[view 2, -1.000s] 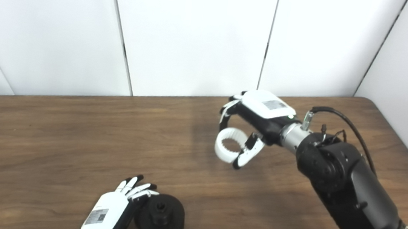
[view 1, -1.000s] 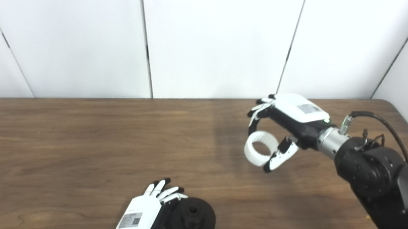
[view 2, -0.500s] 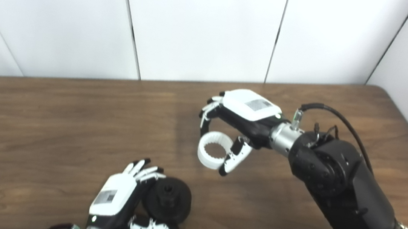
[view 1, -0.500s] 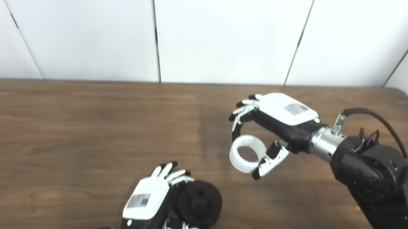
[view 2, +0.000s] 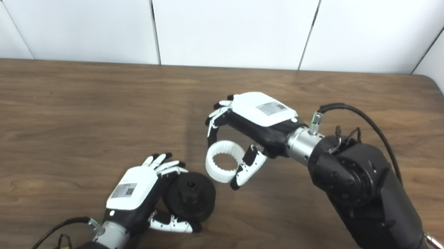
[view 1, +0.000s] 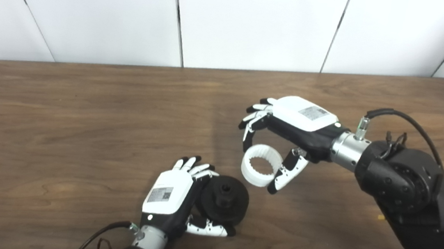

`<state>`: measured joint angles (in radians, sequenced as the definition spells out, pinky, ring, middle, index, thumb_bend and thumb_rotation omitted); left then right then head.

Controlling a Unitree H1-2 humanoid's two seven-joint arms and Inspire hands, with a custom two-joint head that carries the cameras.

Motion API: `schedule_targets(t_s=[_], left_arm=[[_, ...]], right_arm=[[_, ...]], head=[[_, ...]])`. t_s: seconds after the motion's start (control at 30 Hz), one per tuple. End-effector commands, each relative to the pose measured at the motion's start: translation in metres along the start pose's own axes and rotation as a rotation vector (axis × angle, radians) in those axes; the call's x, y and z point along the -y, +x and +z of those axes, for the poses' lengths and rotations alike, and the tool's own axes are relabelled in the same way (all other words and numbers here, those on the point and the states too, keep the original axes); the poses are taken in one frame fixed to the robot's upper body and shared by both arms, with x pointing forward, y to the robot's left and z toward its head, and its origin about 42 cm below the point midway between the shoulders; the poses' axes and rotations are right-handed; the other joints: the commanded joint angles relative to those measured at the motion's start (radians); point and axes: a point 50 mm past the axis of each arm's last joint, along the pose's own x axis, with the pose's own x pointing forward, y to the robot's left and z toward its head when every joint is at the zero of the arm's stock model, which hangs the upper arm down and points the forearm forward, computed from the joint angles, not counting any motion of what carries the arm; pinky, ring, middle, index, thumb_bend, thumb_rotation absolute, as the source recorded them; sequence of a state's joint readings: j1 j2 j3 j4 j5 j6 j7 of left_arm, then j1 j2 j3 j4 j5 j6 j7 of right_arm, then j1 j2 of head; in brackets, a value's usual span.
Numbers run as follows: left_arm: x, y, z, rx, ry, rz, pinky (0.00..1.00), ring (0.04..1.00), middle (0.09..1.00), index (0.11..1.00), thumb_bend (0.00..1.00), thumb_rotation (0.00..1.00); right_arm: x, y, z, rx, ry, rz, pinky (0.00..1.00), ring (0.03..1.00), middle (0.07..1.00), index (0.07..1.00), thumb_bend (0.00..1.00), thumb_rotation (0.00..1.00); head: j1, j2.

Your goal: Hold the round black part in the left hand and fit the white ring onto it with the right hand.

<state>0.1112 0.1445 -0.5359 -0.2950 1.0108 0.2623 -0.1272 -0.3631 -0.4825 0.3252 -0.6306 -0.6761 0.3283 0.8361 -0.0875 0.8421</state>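
ring close to the black part, not yet fitted

while resting on the brown table (view 1: 82, 118), round black part (view 1: 225, 199) cradled in the left hand (view 1: 173, 195), fingers curled behind it and thumb hooked under its lower edge, raised hub with its centre hole facing up and toward the right. white ring (view 1: 260, 170) pinched in the right hand (view 1: 287, 127) between fingertips at the upper left of its rim and thumb at the right side, toothed inner wall showing, opening tipped toward the camera. ring just up and to the right of the black part, near it, a narrow gap between the two; cannot tell from either view whether the edges brush.

step in hand, by judgement: bringing the ring across for the fit. next move likely calls for tilting the ring so its opening squares with the hub, centring over it, then pressing down with the black part braced steady. some risk of a skewed ring catching on the hub's edge.
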Motion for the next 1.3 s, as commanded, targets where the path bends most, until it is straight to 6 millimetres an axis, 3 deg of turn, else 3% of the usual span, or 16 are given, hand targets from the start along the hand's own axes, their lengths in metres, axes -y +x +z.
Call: schedule_targets(t_s=[0.0, 0.8, 1.0, 1.27], left_arm=[[0.022, -0.007, -0.006, -0.048, 0.029, -0.148, 1.0, 0.968, 0.852, 0.485, 0.52, 0.06], [0.017, -0.002, -0.001, -0.047, 0.049, -0.15, 1.0, 0.967, 0.851, 0.486, 0.52, 0.06], [0.017, -0.002, 0.0, -0.047, 0.047, -0.15, 1.0, 0.967, 0.855, 0.486, 0.52, 0.06], [0.019, -0.005, 0.004, -0.046, 0.048, -0.15, 1.0, 0.964, 0.856, 0.486, 0.52, 0.06]], right_arm=[[0.013, -0.001, 0.009, 0.028, -0.017, -0.047, 1.0, 0.942, 0.822, 0.482, 0.53, 0.14], [-0.018, 0.02, 0.022, 0.086, 0.009, 0.011, 1.0, 0.933, 0.808, 0.483, 0.53, 0.14], [-0.03, 0.024, 0.021, 0.081, 0.014, 0.022, 1.0, 0.935, 0.813, 0.483, 0.53, 0.14], [-0.043, 0.029, 0.023, 0.096, 0.024, 0.007, 0.99, 0.926, 0.812, 0.483, 0.53, 0.14]], head=[[0.0, 0.005], [0.03, 0.037], [0.041, 0.036], [0.071, 0.005]])
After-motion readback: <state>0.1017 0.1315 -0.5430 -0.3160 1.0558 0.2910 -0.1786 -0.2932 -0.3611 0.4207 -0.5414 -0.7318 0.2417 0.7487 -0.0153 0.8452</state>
